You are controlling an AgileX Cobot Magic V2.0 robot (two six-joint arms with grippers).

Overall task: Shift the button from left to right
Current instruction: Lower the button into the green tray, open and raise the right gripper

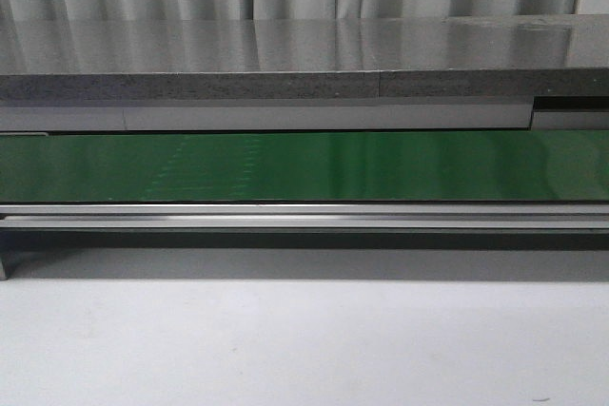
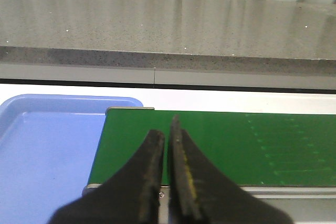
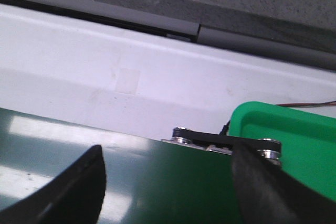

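The button is out of view in all three views. A green conveyor belt (image 1: 304, 166) runs across the front view with nothing on it, and neither gripper shows there. In the left wrist view my left gripper (image 2: 166, 129) hangs over the left end of the belt (image 2: 236, 145), its black fingers (image 2: 152, 166) pressed nearly together with nothing between them. In the right wrist view my right gripper (image 3: 168, 153) stands open over the right end of the belt (image 3: 157, 182), nothing between its fingers (image 3: 89, 177).
A blue tray (image 2: 42, 145) lies just past the belt's left end. A green bin (image 3: 294, 129) sits beyond the belt's right end, behind the roller bolts (image 3: 181, 132). A grey stone counter (image 1: 285, 54) runs behind the belt.
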